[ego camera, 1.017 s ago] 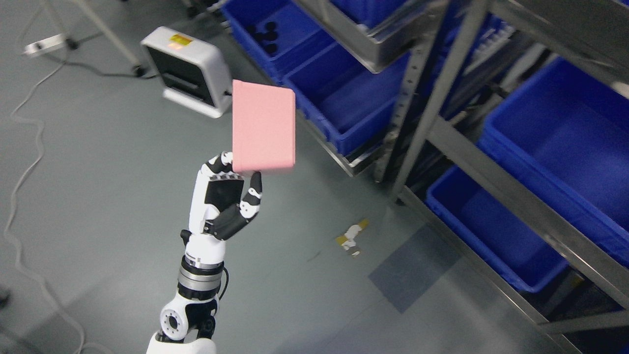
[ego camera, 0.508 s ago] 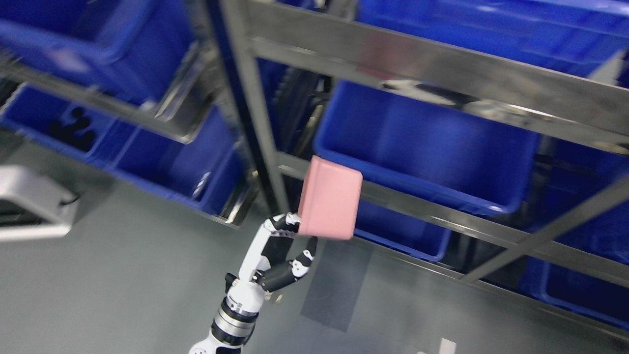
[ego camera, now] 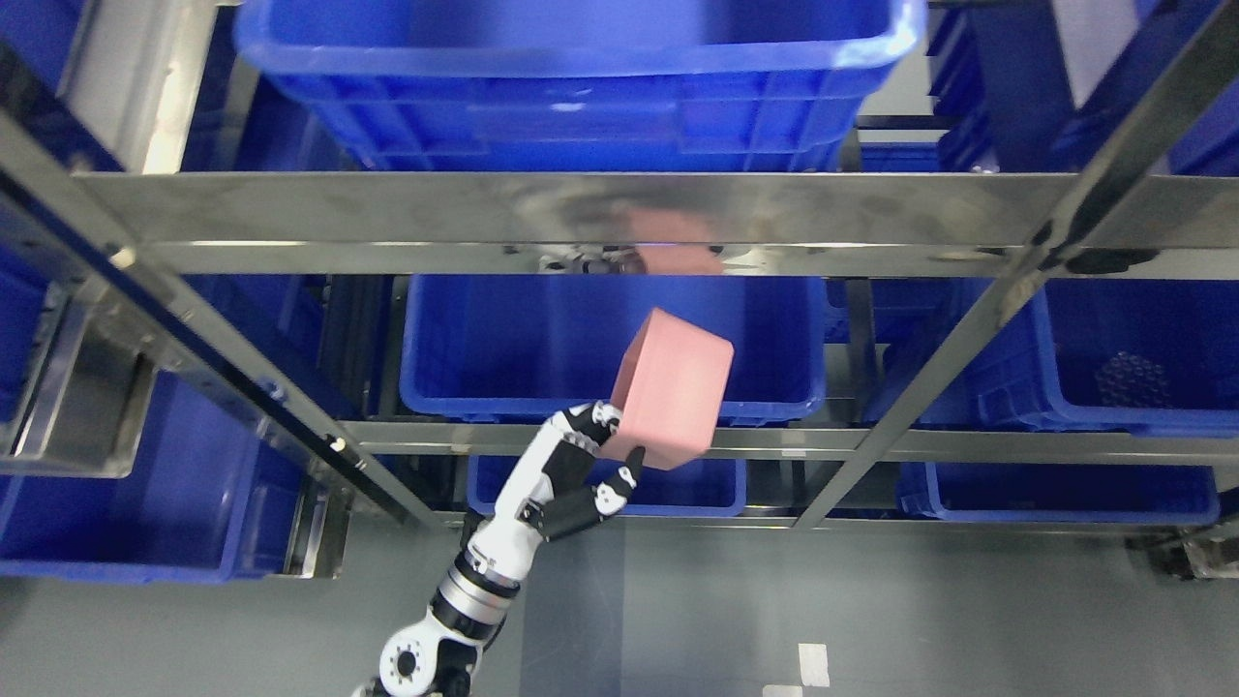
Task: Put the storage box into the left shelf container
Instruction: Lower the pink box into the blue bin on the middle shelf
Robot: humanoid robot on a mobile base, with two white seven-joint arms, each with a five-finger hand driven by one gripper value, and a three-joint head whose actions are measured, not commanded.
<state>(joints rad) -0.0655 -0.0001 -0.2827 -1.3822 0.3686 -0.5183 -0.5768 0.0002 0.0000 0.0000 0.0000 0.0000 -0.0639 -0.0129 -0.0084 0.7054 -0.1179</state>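
I had the left robot hand (ego camera: 590,465) in the lower middle of the frame, its arm rising from the bottom edge left of centre, with its fingers (ego camera: 619,481) closed on the lower corner of the pink storage box (ego camera: 673,392). The box sat tilted in the middle of the frame, held up in the air in front of the metal shelf rack (ego camera: 581,208) and overlapping the front wall of the middle blue bin (ego camera: 523,339); it was not yet inside any bin. The right robot hand was not in the picture.

I judged the box to be light and stiff: it kept its shape with only one corner pinched, and its faces looked smooth and plain, so I expected it could slip or swing in so small a grasp. A hold spanning two opposite faces nearer the middle would have been steadier, I thought, than this corner pinch.

I counted one pink box and one robot hand in view. Of blue bins I could make out at least seven: one at the top centre (ego camera: 571,77), the middle one, one at the right (ego camera: 1133,358) with something dark and round inside that I could not identify, two on the bottom shelf (ego camera: 678,489) and (ego camera: 1055,489), and two at the far left (ego camera: 145,484) and (ego camera: 19,300). Which of these counted as the left container I could not tell for certain.
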